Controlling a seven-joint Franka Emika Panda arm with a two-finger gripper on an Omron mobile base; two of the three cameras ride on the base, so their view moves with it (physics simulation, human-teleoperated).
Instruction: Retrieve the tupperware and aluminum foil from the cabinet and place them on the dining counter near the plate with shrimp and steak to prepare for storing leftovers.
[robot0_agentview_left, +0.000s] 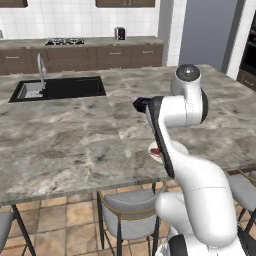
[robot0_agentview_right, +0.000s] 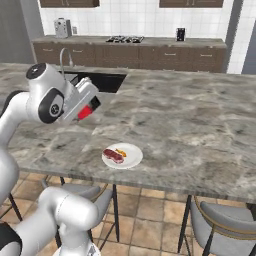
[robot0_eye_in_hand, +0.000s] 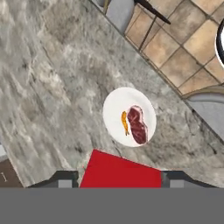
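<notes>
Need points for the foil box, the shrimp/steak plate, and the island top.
aluminum foil (robot0_eye_in_hand: 120, 171), hand view: its red end, between the claw tips.
plate with shrimp and steak (robot0_agentview_right: 131, 161), right base view: bare white rim beside the meat.
dining counter (robot0_agentview_left: 65, 145), left base view: bare marbled top.

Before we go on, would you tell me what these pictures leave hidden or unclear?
- Aluminum foil: hand view's bottom edge cuts it to its red end; the arm hides most in the left base view.
- Gripper: fingertips barely show beside the box.
- Plate with shrimp and steak: half hidden behind the arm in the left base view.
</notes>
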